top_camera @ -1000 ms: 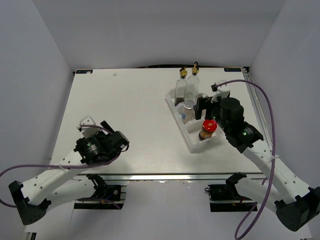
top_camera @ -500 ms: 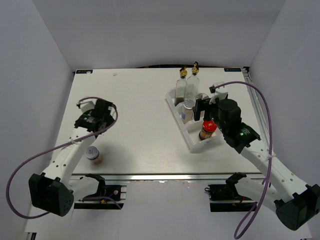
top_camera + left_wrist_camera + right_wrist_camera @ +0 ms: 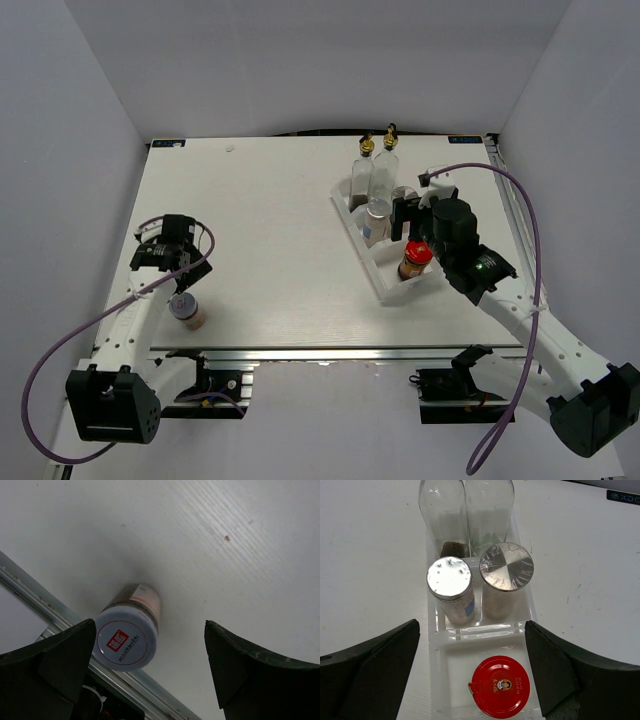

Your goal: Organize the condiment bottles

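- Pale lid with a red square label: this is the short pale-lidded jar [image 3: 123,641]. It stands upright on the table [image 3: 240,545], alone, below my left end effector [image 3: 150,625]. It sits off toward the left-hand finger rather than centred in the gap.
- From above, the same jar [image 3: 187,310] sits just on the base side of the left end effector [image 3: 165,250], close to the metal rail [image 3: 35,597] at the table's near edge. My right end effector [image 3: 408,228] is well apart from it, across the table.
- The left arm is much the nearer, so I judge this pick belongs to it.
- The jar's long axis is vertical, with the lid facing the wrist camera. A grasp would mean shifting toward the left-finger side, then lowering the fingers on either side of the body.
- The left end effector is spread wide and touches nothing.
- The right end effector is also spread and empty. It hangs over the white tray [image 3: 434,670].
- Beyond the right end effector, two glass bottles [image 3: 465,510] fill the far compartment.
- Two silver-lidded cylinders [image 3: 450,577] fill the middle compartment.
- The red-capped brown jar [image 3: 500,686] sits in the nearest compartment, with bare floor beside it on the left-finger side. That looks to me like the spot for the stray jar.
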Action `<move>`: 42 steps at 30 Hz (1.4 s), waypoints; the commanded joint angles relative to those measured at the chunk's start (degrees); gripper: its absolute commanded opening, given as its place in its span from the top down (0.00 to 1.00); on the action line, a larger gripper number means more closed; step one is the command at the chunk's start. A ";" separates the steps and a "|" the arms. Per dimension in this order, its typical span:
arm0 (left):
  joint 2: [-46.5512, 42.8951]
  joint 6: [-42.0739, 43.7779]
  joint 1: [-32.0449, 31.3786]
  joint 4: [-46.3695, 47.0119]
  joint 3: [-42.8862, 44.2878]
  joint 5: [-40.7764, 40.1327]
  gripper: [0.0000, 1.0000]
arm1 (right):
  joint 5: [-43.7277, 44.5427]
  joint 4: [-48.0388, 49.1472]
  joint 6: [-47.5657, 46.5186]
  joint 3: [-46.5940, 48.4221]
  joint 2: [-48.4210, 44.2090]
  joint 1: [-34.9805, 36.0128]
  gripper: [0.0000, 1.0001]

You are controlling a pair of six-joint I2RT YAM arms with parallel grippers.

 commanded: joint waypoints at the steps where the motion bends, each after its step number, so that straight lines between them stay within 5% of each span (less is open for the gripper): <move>1: -0.55 1.66 0.81 -3.05 -1.78 0.41 0.02 | 1.65 2.07 -1.04 -0.85 0.22 -0.30 0.11; 12: 0.68 1.31 1.34 1.87 -8.03 3.92 0.03 | 1.91 1.90 -1.04 -0.85 0.31 -0.39 0.10; 15: -0.02 1.40 1.34 1.79 -7.06 5.14 0.22 | 2.62 1.81 -0.86 -0.76 0.13 -0.48 0.11; 19: -1.60 1.92 1.34 1.61 -5.84 8.92 0.66 | 2.70 1.81 -0.60 -0.76 -0.14 -0.48 0.11; 22: -3.00 1.49 1.34 1.52 -4.43 8.59 0.87 | 3.41 1.72 -0.25 -0.76 -0.22 -0.48 0.11; 27: -4.42 1.14 1.07 7.31 -1.62 15.85 1.00 | 5.34 0.84 1.86 -0.41 -0.66 -0.92 0.11; 32: -2.67 -2.98 -11.20 15.22 4.18 10.12 1.00 | 10.43 -0.47 8.44 -0.94 -3.64 -4.86 0.11; 42: 24.38 1.57 -43.37 23.32 28.07 1.99 1.00 | 10.89 -4.69 17.68 -2.78 -7.17 -20.94 0.11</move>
